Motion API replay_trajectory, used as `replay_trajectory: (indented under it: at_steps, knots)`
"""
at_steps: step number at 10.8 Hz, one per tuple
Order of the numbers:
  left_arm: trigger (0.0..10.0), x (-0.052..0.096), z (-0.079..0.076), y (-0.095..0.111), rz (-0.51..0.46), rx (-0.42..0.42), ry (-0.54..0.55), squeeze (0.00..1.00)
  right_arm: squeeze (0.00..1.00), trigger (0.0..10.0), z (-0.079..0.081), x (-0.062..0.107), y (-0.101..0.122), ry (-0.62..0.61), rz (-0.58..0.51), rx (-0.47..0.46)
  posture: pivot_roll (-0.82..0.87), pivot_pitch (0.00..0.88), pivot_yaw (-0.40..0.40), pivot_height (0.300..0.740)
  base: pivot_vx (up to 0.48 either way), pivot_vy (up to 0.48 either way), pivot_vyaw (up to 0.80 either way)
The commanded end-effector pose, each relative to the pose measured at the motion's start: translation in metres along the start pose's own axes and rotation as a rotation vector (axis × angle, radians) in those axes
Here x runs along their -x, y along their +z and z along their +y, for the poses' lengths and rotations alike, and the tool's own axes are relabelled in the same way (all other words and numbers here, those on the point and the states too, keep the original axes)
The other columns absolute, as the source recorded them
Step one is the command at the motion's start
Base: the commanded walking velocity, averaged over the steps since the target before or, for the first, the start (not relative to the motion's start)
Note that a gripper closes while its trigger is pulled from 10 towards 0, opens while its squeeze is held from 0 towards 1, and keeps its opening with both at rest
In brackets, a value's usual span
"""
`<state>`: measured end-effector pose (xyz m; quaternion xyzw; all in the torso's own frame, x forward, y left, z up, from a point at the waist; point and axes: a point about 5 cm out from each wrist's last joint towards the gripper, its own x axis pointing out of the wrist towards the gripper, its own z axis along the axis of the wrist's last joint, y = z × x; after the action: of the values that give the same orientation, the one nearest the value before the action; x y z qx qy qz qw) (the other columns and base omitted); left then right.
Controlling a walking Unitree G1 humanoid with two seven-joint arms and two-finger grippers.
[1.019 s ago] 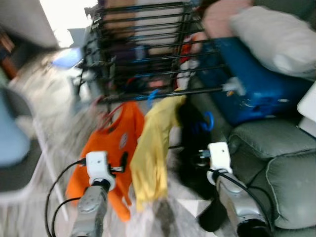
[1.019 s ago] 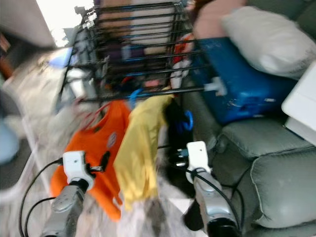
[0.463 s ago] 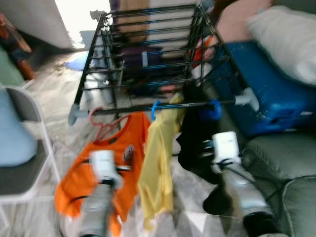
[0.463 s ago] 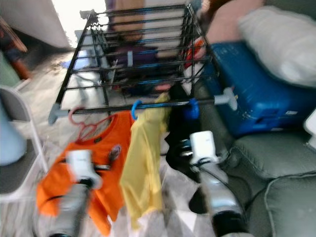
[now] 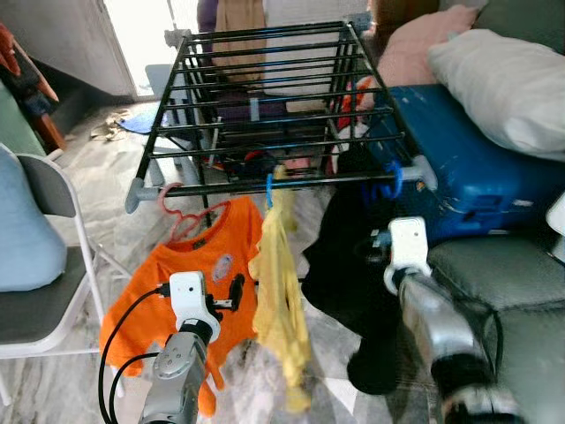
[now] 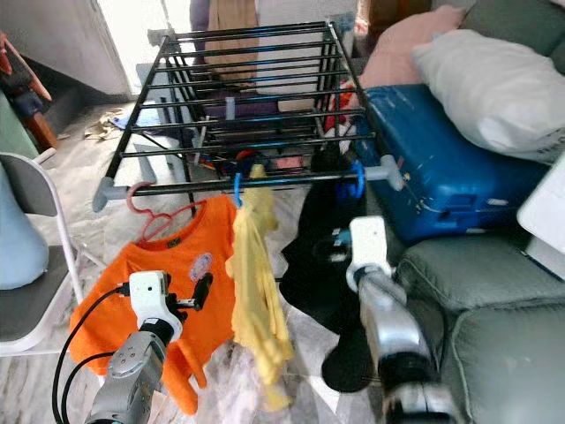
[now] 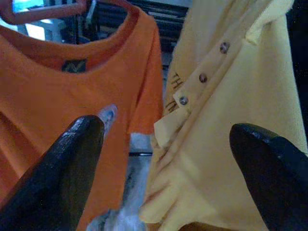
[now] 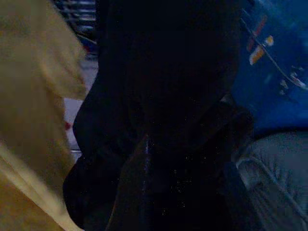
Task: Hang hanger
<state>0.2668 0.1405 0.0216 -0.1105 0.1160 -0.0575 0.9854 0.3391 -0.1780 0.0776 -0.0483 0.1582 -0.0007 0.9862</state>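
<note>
A black drying rack (image 5: 265,106) stands ahead, with three garments hung on its front rail (image 5: 291,184). An orange shirt (image 5: 190,274) hangs on a pink hanger (image 5: 177,216), and a yellow shirt (image 5: 281,283) on a blue hanger (image 5: 269,187). A black garment (image 5: 349,265) hangs from a blue hanger (image 5: 393,179) hooked over the rail near its right end. My left gripper (image 7: 163,159) is open and empty, low in front of the orange and yellow shirts. My right gripper (image 6: 338,250) is up against the black garment, below the rail.
A blue suitcase (image 5: 477,150) lies right of the rack with a white pillow (image 5: 512,79) on it. A grey sofa (image 5: 521,283) is close on the right. A folding chair (image 5: 44,309) stands at the left on the marble floor (image 5: 106,177).
The blue hanger with the black garment was below the rail a second ago; now it hooks over the rail. The camera has shifted and the picture has sharpened.
</note>
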Motion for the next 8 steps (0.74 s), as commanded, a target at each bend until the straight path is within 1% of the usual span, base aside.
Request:
replay_trajectory:
  at_steps: [1,2,3,4,5,6,8]
  knots:
    - [10.0,-0.001,0.002,0.000,0.013,-0.001,0.007,0.00,0.00,10.0,-0.002,-0.008,0.020,-0.013,-0.009,-0.021,-0.13,0.000,0.073,0.740,0.000,0.000,0.00]
    - [10.0,-0.001,0.002,0.000,0.015,-0.001,0.003,0.00,0.00,10.0,-0.002,-0.014,0.019,-0.016,0.051,-0.014,-0.13,0.000,0.074,0.740,0.000,0.000,0.00]
    - [10.0,-0.002,0.001,0.001,0.015,0.001,0.001,0.00,0.00,10.0,0.000,-0.019,0.021,-0.004,0.092,-0.044,-0.12,0.000,0.073,0.740,0.000,0.000,0.00]
    - [10.0,-0.002,0.002,0.001,0.016,0.004,0.006,0.00,0.00,10.0,0.002,-0.021,0.018,0.016,0.141,-0.063,-0.12,0.000,0.068,0.740,0.000,0.000,0.00]
    - [10.0,-0.002,0.002,0.001,0.017,0.004,0.009,0.00,0.00,10.0,0.003,-0.022,0.015,0.024,0.159,-0.076,-0.12,0.000,0.068,0.740,0.000,0.000,0.00]
    - [10.0,-0.001,0.004,0.000,0.021,0.004,0.014,0.00,0.00,10.0,0.007,-0.020,0.003,0.040,0.217,-0.097,-0.11,0.000,0.066,0.740,0.000,0.000,0.00]
    - [10.0,-0.001,0.004,0.000,0.024,0.006,0.017,0.00,0.00,10.0,0.008,-0.018,-0.011,0.048,0.259,-0.114,-0.11,0.000,0.070,0.740,0.000,0.000,0.00]
